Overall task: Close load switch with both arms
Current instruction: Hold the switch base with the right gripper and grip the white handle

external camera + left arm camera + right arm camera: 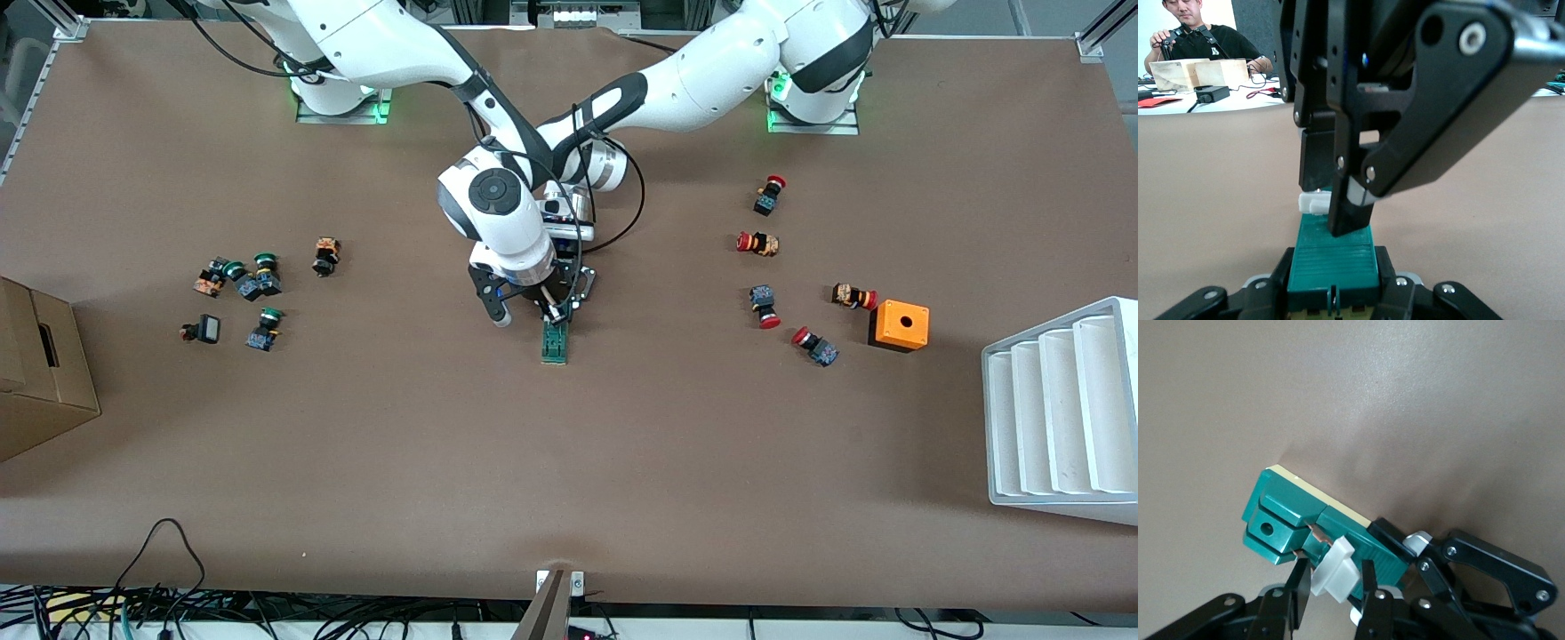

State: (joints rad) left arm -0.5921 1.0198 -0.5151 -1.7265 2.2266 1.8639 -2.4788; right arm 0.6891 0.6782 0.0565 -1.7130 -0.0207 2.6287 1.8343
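Load switch (555, 342) lies flat mid-frame in front view, on the brown table (569, 462), long axis running top-to-bottom of frame. Lots of bare tabletop below it down to the bottom edge; both arms crowd the space above it. Green-capped buttons (244, 284) sit well apart toward the right arm's end, by a cardboard box (36, 373) cut off at the frame edge. Red-capped buttons (765, 244), orange box (900, 324) and white rack (1062, 409) sit toward the left arm's end.

Left gripper (1331, 293) is clamped tight on the switch's end, one finger each side of the body. Right gripper (1333, 590) is down over the white tab (1335, 570), jaws a narrow gap apart and straddling it; can't tell if the pads actually touch.

Surface is matte, plain. In left wrist view a seated person (1198, 33) works at a desk in the upper corner. In front view the right arm's wrist hides most of the left gripper.
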